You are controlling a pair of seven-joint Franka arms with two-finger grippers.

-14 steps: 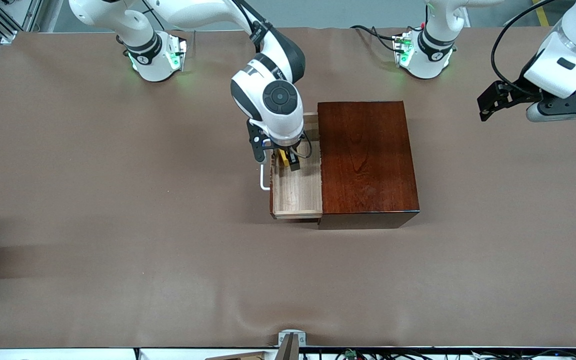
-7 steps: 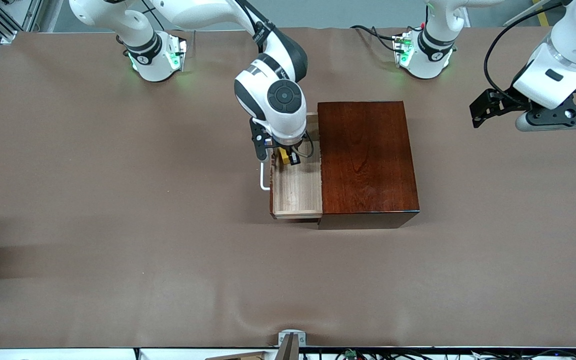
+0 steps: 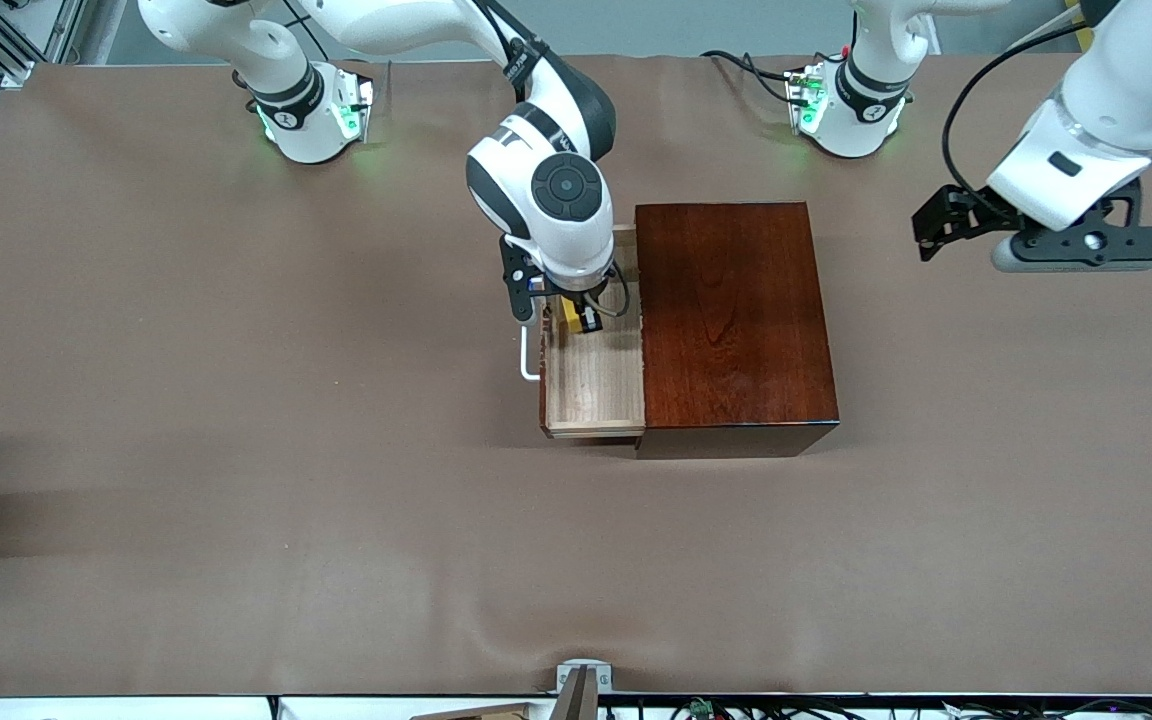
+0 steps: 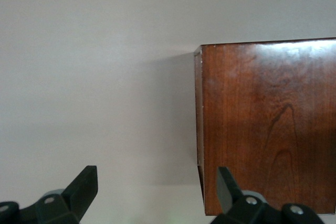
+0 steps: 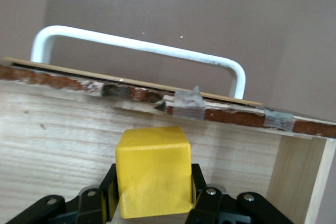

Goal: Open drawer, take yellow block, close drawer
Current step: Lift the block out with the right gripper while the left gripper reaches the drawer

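Brown cloth covers the surface, bare along the edge nearest the front camera. Going up from there, the first item is the light unfinished-wood drawer, pulled out of the glossy dark reddish-brown wooden box toward the right arm's end of the surface. Its white U-shaped bar handle projects from the drawer front; in the right wrist view the handle stands upright above a chipped, taped front edge. The tray floor nearest the camera shows bare wood grain.

Over the farther part of the open tray is my right gripper, pointing down into the drawer. It is clamped on the small bright yellow cube. The right wrist view shows the cube held between both black fingers, with the drawer's inner wall just beside it. Whether the cube rests on the tray floor or is lifted clear of it, I cannot tell.

My left gripper hangs in the air over bare cloth at the left arm's end of the surface, well apart from the box. Its fingers stand wide apart, with nothing between them; the left wrist view shows one corner of the box below.

Both arm bases stand along the farthest edge.
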